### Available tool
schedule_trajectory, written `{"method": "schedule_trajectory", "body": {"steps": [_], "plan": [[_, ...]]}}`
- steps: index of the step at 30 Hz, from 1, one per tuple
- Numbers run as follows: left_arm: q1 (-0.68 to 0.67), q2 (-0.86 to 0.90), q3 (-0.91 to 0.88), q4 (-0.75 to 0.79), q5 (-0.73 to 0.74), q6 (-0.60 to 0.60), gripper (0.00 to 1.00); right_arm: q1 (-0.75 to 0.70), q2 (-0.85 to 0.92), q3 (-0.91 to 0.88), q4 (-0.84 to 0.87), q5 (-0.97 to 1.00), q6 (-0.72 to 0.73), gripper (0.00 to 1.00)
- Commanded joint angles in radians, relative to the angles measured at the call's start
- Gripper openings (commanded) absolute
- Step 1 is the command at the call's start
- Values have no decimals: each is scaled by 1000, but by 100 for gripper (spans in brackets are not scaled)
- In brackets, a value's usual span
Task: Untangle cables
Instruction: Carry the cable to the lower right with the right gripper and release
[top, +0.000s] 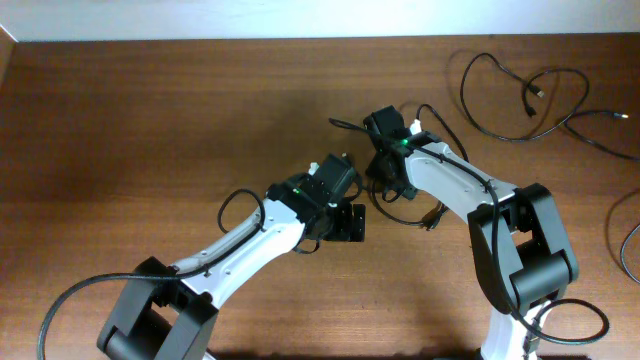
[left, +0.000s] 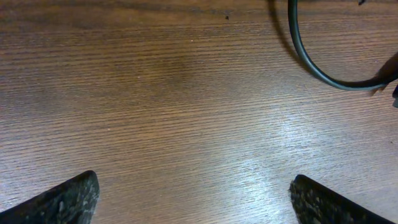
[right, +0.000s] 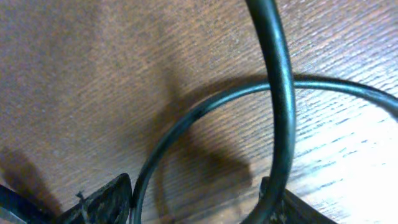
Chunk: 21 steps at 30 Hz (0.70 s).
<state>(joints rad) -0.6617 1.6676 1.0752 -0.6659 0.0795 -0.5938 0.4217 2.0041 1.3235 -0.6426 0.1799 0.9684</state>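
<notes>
Gaping wide, the left gripper (left: 194, 200) holds nothing. Only bare table (left: 174, 106) shows between its fingers (left: 65, 199), and one cable (left: 308, 59) curves just beyond the right-hand fingertip. The right gripper (right: 196, 208) is partly open. Two cable strands (right: 278, 93) cross between its fingers (right: 102, 202), one touching the right-hand finger.

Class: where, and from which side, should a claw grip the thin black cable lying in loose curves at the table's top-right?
Probably grip the thin black cable on its lone left-hand curve, from straight above, straddling it: there it lies flat, clear of crossings further right.
</notes>
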Motion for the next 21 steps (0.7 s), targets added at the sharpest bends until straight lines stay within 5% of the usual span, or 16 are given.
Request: {"method": "schedule_trajectory", "body": {"steps": [1, 8, 9, 12, 13, 16, 21], "plan": [[-2, 7, 5, -1, 10, 16, 99, 4, 15, -12, -4, 23, 5, 65], [-2, 7, 4, -1, 10, 16, 99, 4, 104, -12, 47, 16, -56, 69], [-2, 7, 4, -1, 10, 16, 99, 4, 127, -12, 45, 16, -56, 62], [-2, 7, 4, -1, 10, 16, 99, 2, 137, -9, 18, 15, -69, 10], [-2, 7, 4, -1, 10, 16, 99, -3, 134, -2, 5, 15, -109, 4], [-2, 7, 5, -1, 10, 16, 99, -60, 73, 75, -173, 16, -209, 4], [-2, 7, 4, -1, 10, 16, 99, -261, -266, 127, -513, 87, -213, 4]]}}
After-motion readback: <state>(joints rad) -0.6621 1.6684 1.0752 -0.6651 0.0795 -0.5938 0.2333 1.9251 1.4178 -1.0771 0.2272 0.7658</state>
